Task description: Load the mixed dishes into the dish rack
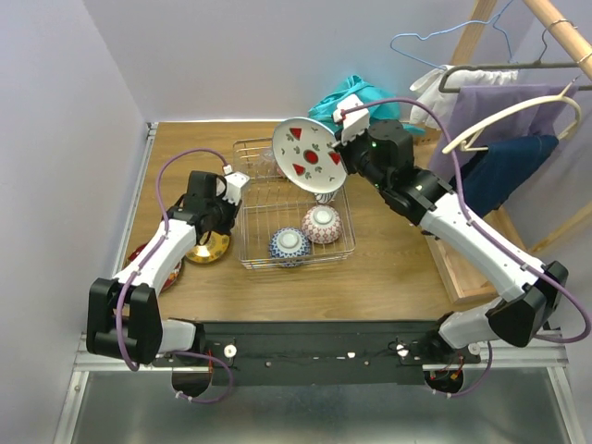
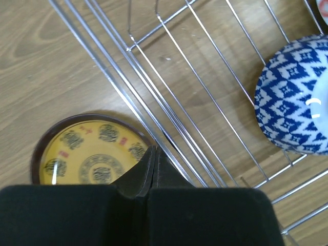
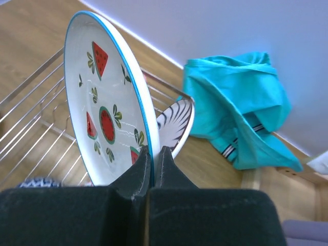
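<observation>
My right gripper (image 1: 340, 146) is shut on the rim of the white plate with red watermelon marks (image 1: 310, 155) and holds it tilted on edge above the far part of the silver wire dish rack (image 1: 248, 248). In the right wrist view the fingertips (image 3: 143, 154) pinch the blue-rimmed plate (image 3: 102, 118); a black-striped white bowl (image 3: 177, 123) sits behind it. A blue patterned bowl (image 1: 289, 245) and a pink patterned bowl (image 1: 322, 224) sit in the rack. My left gripper (image 1: 228, 192) is shut and empty by the rack's left side, over the gold saucer (image 1: 208, 247). In the left wrist view its tips (image 2: 152, 151) overlap the saucer (image 2: 84, 154) beside the rack wires (image 2: 154, 97).
A red saucer (image 1: 141, 257) lies partly under my left arm near the table's left edge. A teal cloth (image 1: 356, 97) lies behind the rack. A wooden clothes frame (image 1: 555, 28) with hangers and garments stands at the right, its base (image 1: 462, 268) on the table.
</observation>
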